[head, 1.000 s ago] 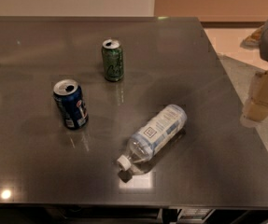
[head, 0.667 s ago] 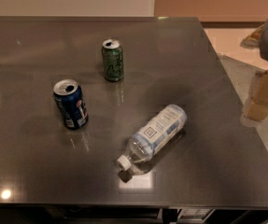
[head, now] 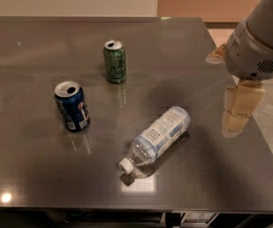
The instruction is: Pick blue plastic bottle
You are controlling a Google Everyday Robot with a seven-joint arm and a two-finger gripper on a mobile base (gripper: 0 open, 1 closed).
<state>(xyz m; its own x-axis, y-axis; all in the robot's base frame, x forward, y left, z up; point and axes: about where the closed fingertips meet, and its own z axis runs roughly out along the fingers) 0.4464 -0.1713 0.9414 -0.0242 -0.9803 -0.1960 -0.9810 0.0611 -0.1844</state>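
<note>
The blue plastic bottle [head: 162, 132] lies on its side on the tabletop [head: 31, 42], to the right of the dark blue can [head: 72, 106] and a little nearer the front edge. Its white cap [head: 125, 164] points toward the front-left. It looks empty or nearly so, so it is probably light. Its clear thin walls should give under pressure, and the smooth round body may roll or slip on the glossy grey surface. The labelled middle, taken across its width, seems the safest hold.

The green can [head: 114, 61] stands upright behind the dark blue can. The pincer [head: 235, 120], cream-coloured below a grey wrist housing, hangs far to the right of the dark blue can. It is well apart from the bottle, and it is fully open.
</note>
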